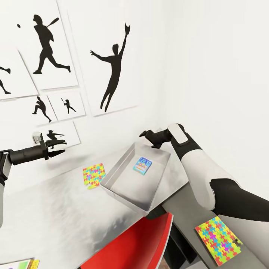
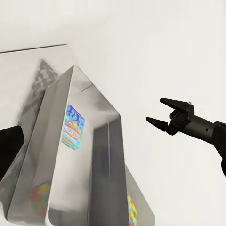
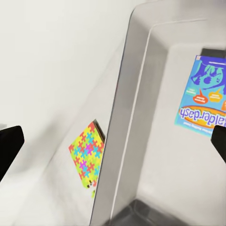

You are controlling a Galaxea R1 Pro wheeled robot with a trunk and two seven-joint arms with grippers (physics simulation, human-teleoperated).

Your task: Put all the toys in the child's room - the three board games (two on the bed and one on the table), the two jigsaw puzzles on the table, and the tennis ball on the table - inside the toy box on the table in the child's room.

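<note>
The light grey toy box [image 1: 123, 170] stands on the pale table [image 1: 56, 213] by the wall, with one board game [image 1: 142, 164] lying flat inside. Just above its far corner, my right gripper [image 1: 146, 134] hangs open and empty; in the right wrist view the board game [image 3: 206, 96] lies at the right edge, by the right finger. One jigsaw puzzle [image 1: 93, 175] rests left of the box, another [image 1: 218, 236] on the lower dark section. A second board game's corner [image 1: 20, 264] shows at the near left. My left gripper [image 1: 60, 152] hovers open, off to the left. The tennis ball and bed are out of view.
A red chair [image 1: 138, 243] is tucked under the table right in front of the toy box. The white wall with black silhouette posters [image 1: 112, 67] runs close behind the table. Bare tabletop lies between the left puzzle and the near edge.
</note>
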